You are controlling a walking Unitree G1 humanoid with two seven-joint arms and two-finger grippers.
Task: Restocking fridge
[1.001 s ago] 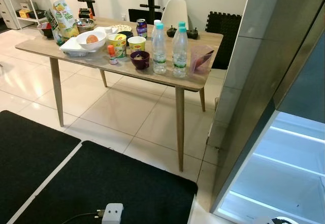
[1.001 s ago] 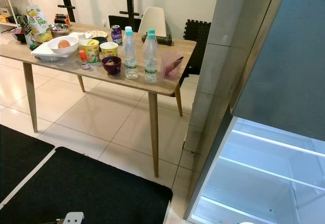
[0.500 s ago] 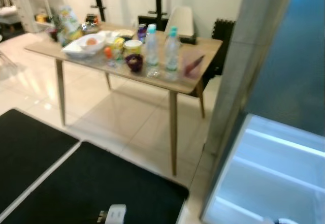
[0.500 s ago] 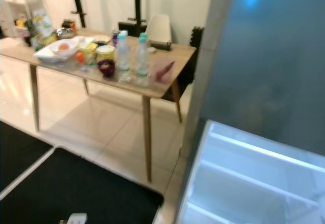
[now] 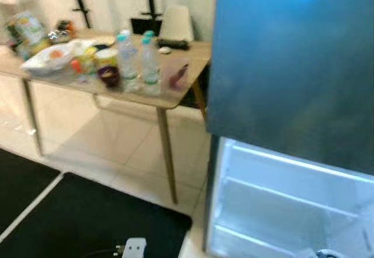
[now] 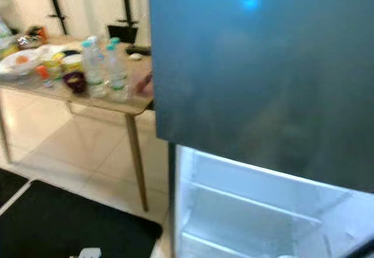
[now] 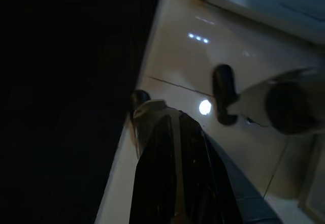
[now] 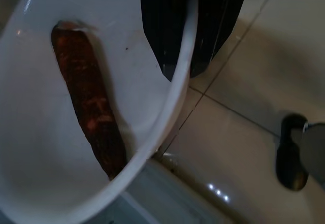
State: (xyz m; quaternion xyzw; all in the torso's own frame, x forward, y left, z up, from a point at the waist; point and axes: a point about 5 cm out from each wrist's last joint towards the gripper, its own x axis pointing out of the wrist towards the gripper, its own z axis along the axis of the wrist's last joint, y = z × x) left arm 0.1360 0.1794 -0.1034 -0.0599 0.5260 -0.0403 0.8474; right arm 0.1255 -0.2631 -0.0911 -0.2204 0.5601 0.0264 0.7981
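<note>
while the robot faces the open lower compartment of the tall dark-fronted fridge point(image 5: 292, 65), the restocking looks barely begun: the lit white shelves point(image 6: 251, 211) at 5 o'clock of the head views appear bare as far as the blur lets me judge. most of the stock sits on the wooden four-legged surface point(image 5: 169, 97) at 10 o'clock: four clear plastic water bottles with teal or pale caps point(image 5: 135, 59), a small dark purple bowl point(image 5: 108, 75), a yellow-banded cup point(image 5: 106, 57), a white bowl holding something orange point(image 5: 49, 58) and a green-and-yellow printed bag point(image 5: 26, 28).

one item is on its way. in the right wrist view the right gripper point(image 8: 190, 41) has its jaws pinching the rim of a white round bowl point(image 8: 101, 107) that holds a long reddish-brown piece of food point(image 8: 89, 97), above pale floor tiles point(image 8: 244, 127). it has yet to go onto a shelf.

the left gripper point(image 7: 175, 173) is moving over the floor beside a black mat point(image 5: 87, 223); i cannot tell how its jaws stand.
</note>
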